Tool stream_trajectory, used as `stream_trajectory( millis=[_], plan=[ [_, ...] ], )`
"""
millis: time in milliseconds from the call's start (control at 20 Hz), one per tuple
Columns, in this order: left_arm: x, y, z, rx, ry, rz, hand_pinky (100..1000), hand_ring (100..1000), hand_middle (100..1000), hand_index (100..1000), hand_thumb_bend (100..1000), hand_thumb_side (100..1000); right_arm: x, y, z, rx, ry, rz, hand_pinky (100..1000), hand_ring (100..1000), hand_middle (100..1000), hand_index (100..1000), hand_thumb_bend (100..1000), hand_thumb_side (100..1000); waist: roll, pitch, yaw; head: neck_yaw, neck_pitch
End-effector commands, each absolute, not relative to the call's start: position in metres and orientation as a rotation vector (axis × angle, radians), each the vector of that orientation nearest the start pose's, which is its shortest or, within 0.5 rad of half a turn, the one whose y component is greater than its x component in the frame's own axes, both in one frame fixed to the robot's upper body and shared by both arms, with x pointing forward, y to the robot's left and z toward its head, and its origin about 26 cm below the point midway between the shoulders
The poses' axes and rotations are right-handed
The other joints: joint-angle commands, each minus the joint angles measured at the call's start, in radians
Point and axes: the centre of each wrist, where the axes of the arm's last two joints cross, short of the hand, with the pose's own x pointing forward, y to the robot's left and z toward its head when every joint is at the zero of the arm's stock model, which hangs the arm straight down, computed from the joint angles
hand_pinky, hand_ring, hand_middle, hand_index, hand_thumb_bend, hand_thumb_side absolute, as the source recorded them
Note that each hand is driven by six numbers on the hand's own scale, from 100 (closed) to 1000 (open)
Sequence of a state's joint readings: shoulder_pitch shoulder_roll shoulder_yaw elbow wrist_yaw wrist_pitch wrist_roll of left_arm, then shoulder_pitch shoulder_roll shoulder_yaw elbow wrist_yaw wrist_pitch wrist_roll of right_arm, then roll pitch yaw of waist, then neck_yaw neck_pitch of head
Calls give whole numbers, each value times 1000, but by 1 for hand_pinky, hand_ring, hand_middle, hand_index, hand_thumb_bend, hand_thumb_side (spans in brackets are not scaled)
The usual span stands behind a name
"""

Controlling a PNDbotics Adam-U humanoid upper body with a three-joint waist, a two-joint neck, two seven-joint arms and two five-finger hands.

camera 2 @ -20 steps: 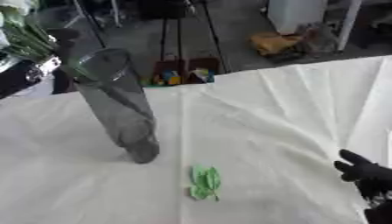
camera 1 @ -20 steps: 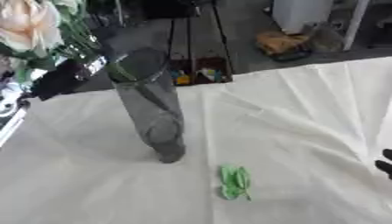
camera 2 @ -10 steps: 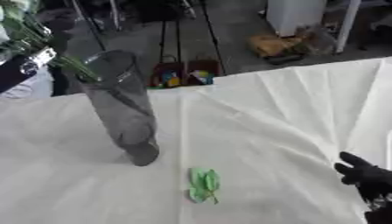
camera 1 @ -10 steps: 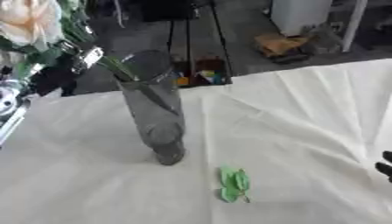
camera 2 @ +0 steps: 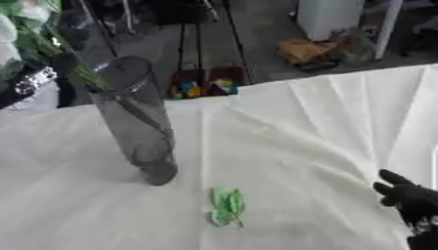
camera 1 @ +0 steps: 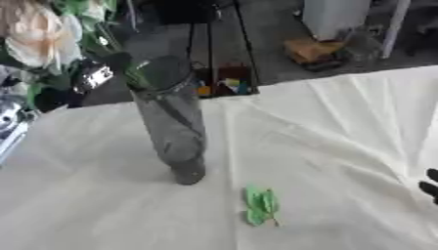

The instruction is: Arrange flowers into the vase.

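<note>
A tall grey see-through vase (camera 1: 175,132) stands upright on the white cloth, left of the middle. A pale peach flower (camera 1: 43,41) with green leaves hangs above and to the left of the vase's mouth. Its green stem (camera 1: 163,105) slants down inside the vase. My left hand (camera 2: 26,85), black with silver parts, is at the upper left behind the vase, open at the flower below the bloom; leaves hide part of it. A loose green leaf (camera 1: 261,205) lies on the cloth to the right of the vase's foot. My right hand (camera 2: 409,197) rests open at the lower right edge.
The white cloth (camera 1: 342,136) is creased and covers the whole table. Past its far edge lie a dark floor, tripod legs (camera 2: 184,44), small coloured items (camera 1: 221,85), a brown heap (camera 1: 312,49) and a white cabinet (camera 2: 329,14).
The flower has moved right and down, and its stem now reaches deep into the vase. My left hand moved slightly left. The right hand has stayed put.
</note>
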State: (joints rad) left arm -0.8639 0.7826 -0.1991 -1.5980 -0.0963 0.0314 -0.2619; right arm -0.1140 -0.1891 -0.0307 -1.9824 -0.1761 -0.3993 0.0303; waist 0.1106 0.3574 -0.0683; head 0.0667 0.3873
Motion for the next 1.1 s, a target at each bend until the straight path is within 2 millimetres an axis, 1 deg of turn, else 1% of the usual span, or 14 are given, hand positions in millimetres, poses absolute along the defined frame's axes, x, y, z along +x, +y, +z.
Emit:
stream_trajectory(
  millis=[50,300,800,1100],
  plan=[
    [371,288,351,623,-2099,-1156,901,994,1000,1000,492,1000,279,-266,143,83,-2505,121,836,861,519,693,100,1000,-2,-19,-1,-3,-11],
    [370,291,350,641,-2081,-1178,905,995,1000,1000,473,1000,279,-266,144,82,-2501,120,837,861,518,693,100,1000,1,-17,0,-4,-11],
    [367,297,347,690,-2042,-1274,928,1000,1000,1000,514,1000,280,-266,144,78,-2499,124,839,863,517,694,100,1000,0,-15,3,-8,-13],
    [365,302,346,695,-2030,-1291,934,1000,1000,1000,512,1000,280,-266,144,77,-2498,127,841,864,517,695,100,1000,0,-13,6,-10,-14]
  ],
)
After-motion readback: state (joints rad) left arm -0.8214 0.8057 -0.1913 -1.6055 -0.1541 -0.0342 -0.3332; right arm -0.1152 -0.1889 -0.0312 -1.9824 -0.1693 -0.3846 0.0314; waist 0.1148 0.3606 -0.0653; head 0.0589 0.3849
